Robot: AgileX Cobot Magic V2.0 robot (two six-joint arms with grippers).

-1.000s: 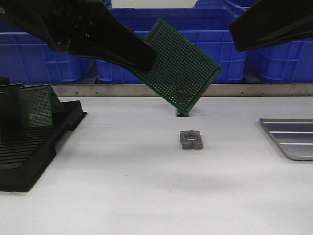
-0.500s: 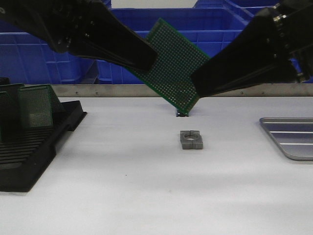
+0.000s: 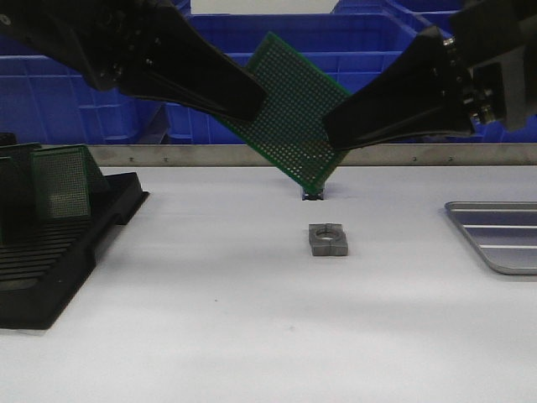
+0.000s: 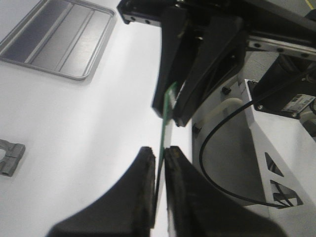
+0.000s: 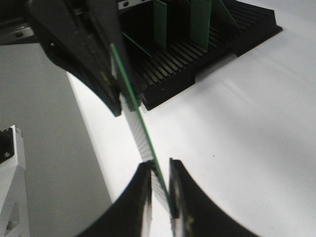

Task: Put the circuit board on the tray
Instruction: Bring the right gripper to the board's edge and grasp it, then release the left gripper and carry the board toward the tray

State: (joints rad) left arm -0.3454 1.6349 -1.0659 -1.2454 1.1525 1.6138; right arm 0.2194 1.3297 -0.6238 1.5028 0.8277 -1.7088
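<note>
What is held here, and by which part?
The circuit board, tilted in the air above the table. The left gripper clamps its left edge; the right gripper has its jaws around the right edge.

1. Green perforated circuit board (image 3: pixel 295 113), roughly square, covered in a fine grid of holes; held in the air, tilted on one corner, pinched at opposite edges, well above the table.
2. Silvery-grey metal tray (image 3: pixel 498 236), shallow, ribbed, round-cornered; flat at the table's right edge, partly cut off.
</note>
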